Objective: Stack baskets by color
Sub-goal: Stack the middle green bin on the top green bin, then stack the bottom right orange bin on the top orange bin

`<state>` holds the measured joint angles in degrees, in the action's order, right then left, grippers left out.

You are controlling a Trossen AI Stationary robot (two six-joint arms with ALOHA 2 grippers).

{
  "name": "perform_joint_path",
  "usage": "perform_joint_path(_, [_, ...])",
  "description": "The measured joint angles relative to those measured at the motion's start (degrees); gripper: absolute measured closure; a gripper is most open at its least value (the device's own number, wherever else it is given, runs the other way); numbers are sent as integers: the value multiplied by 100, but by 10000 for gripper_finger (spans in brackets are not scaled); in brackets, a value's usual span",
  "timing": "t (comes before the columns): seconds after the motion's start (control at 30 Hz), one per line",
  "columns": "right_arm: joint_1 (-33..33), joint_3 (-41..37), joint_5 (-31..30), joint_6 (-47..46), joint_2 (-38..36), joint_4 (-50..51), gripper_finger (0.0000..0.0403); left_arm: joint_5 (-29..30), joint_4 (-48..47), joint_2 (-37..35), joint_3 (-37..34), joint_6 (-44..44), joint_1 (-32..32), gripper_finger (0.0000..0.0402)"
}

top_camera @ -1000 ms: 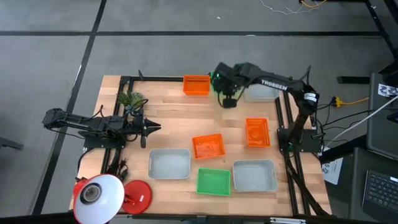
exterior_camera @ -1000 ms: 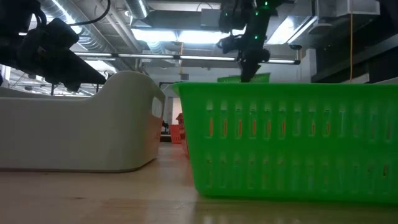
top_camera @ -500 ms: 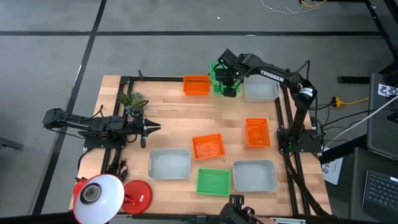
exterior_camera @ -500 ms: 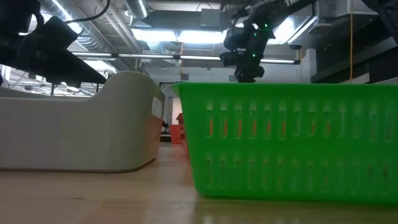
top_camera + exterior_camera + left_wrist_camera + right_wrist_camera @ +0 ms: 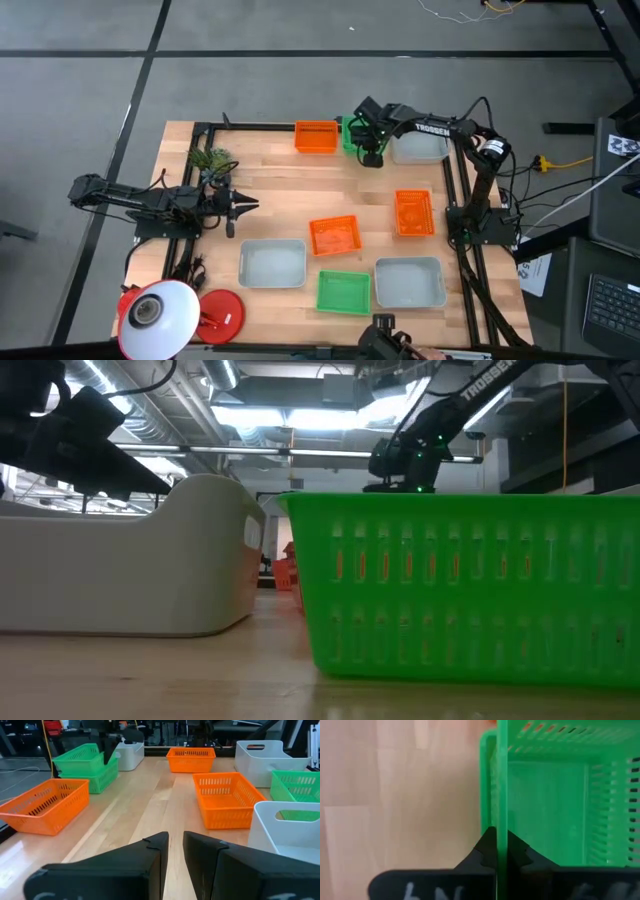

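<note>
At the table's far edge my right gripper [image 5: 372,150] is shut on a green basket [image 5: 79,754]. That basket tilts over a second green basket [image 5: 99,779], between an orange basket [image 5: 316,136] and a white one [image 5: 418,147]. Two more orange baskets [image 5: 334,236] [image 5: 413,213], two white ones [image 5: 272,263] [image 5: 409,281] and a green one [image 5: 343,291] rest flat on the wood. My left gripper [image 5: 250,205] waits level at the table's left. It holds nothing, and a narrow gap shows between its fingers [image 5: 175,851]. My right gripper pinches a side wall of the green basket [image 5: 502,805] between its two fingers, at the rim. The fingers come steeply from above. In the left wrist view the basket hangs tilted, with its lower part over or in the second green basket; whether they touch, I cannot tell.
A red-and-white lamp [image 5: 165,312] stands at the near left corner, and a small green plant [image 5: 210,160] lies by the left arm. Black frame rails [image 5: 450,190] run along the table's right side and far edge. Bare wood lies in the middle between the baskets.
My right gripper, still shut, has carried its green basket down at the table's far edge, between the orange and white baskets. In the low view it has sunk behind the near green basket's rim.
</note>
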<state>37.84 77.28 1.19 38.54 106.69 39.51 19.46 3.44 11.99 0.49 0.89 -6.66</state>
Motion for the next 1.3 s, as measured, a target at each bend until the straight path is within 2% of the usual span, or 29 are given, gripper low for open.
perform_joint_path(0.23, [-4,2,0,57,-2,-122,388,0,0,0,0,0,0,350])
perform_joint_path(0.67, [0,2,-4,-70,-2,-18,313,2,2,0,0,-2,0,350])
perform_joint_path(0.83, [0,14,-22,-86,-2,58,299,2,2,0,0,-4,0,350])
perform_joint_path(1.03, [-141,622,-23,-420,-2,990,298,2,4,0,0,-4,0,350])
perform_joint_path(1.3, [-492,1747,0,-1684,-9,2890,298,2,4,0,0,-4,0,350])
